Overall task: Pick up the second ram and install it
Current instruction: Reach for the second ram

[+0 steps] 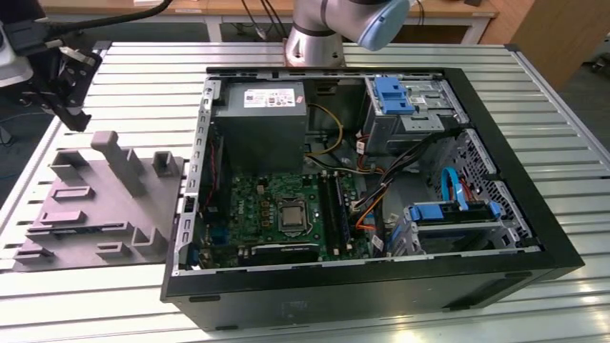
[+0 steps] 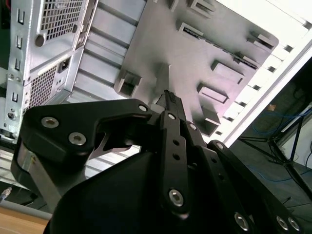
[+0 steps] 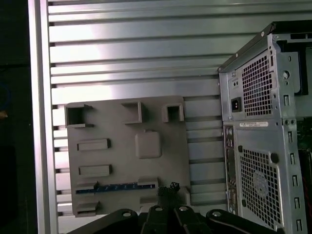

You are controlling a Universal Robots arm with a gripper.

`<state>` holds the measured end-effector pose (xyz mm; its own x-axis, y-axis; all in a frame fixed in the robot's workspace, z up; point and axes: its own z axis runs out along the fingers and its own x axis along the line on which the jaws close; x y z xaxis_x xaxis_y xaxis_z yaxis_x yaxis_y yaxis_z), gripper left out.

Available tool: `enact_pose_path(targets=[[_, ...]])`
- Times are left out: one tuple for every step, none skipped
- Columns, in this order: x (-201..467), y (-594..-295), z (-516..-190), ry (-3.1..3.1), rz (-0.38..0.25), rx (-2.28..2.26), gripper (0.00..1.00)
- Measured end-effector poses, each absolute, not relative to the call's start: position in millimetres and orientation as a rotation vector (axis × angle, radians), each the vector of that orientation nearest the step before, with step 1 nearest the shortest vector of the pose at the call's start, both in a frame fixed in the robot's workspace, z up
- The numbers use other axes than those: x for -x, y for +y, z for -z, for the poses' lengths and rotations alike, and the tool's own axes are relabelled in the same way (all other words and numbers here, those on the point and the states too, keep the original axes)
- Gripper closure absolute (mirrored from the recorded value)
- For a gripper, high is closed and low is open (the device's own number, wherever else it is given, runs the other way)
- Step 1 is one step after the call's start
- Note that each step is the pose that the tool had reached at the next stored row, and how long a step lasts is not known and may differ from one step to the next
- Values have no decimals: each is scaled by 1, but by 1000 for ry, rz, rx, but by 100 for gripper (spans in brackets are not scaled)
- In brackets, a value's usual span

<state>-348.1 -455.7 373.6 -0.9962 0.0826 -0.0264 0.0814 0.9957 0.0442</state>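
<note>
A slatted metal table [image 1: 543, 107] carried an open computer case [image 1: 381, 304] lying on its side, its green motherboard [image 1: 257, 196] facing up, across the middle and the exterior view's right of the tabletop. The silver-and-blue robot arm [image 1: 324, 32] rose from the table's back edge, just behind the case. A grey fixture plate [image 1: 105, 207] with raised posts and slots lay flat along the table's edge on the exterior view's left, just beside the case's rear panel and apart from it.

The black gripper [image 1: 71, 107] hung over the table's back corner on the exterior view's left, above the plate's post end. In both wrist views its fingertips came together at a narrow point [image 2: 168, 96] with nothing between them (no board, no cable), and the grey plate [image 2: 161, 44] lay beneath them.

The second ram [image 3: 117, 186], a thin blue stick, lay in a slot of the plate [image 3: 122, 161], along the plate edge opposite its three box-shaped posts. It was outside the case and not in the gripper's grasp. In the first wrist view the closed fingertips [image 3: 168, 189] showed just past one end of the ram; they did not touch the plate.
</note>
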Motion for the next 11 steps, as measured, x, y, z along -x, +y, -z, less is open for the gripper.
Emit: enact_pose_path(targets=[[350, -457, -373, 3110, -67, -128, 89], [351, -459, -372, 3110, -67, -128, 89], [353, -460, -371, 3110, -67, -128, 89], [355, -461, -370, 3110, -67, -128, 89], [357, -461, -369, 3110, -67, -128, 89], [360, -462, -367, 3110, -67, -128, 89], [362, -463, -366, 3110, -67, -128, 89], [364, -463, -365, 3110, -67, -128, 89], [367, -464, -364, 3110, -67, -128, 89], [369, -464, -362, 3110, -67, -128, 89], [371, -465, -361, 3110, -67, -128, 89]])
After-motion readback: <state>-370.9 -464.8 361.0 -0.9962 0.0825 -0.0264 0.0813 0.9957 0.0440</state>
